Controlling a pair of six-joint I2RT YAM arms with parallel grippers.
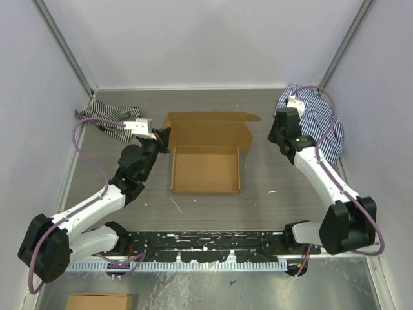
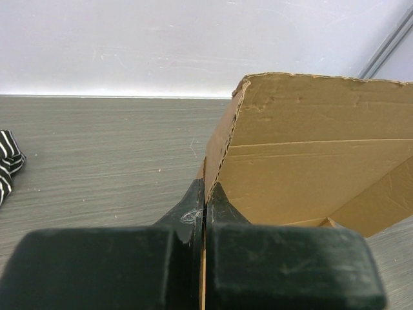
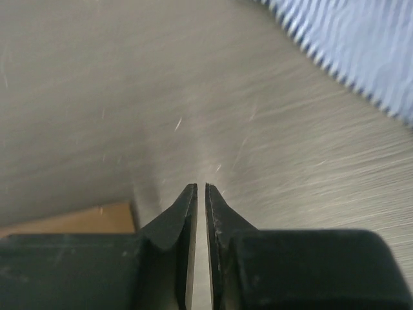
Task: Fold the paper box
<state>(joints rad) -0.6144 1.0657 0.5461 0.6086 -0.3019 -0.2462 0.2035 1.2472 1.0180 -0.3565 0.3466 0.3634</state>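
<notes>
The paper box [image 1: 205,171] is brown cardboard in the middle of the table, a shallow tray with its walls up and a lid flap raised at its back. My left gripper [image 1: 161,137] is at the box's back left corner, shut on the edge of a raised cardboard wall [image 2: 310,161]; the left wrist view shows that edge pinched between the fingertips of this gripper [image 2: 206,187]. My right gripper [image 1: 277,137] hovers over bare table to the right of the box. In its own view the gripper [image 3: 201,186] has a slim gap with nothing in it, and a box corner [image 3: 77,219] shows at lower left.
A striped cloth [image 1: 106,116] lies at the back left, its edge also in the left wrist view [image 2: 8,161]. Another striped cloth [image 1: 319,119] is bunched at the back right [image 3: 361,45]. A black strip [image 1: 206,242] runs along the near edge. A cardboard piece [image 1: 100,301] lies below it.
</notes>
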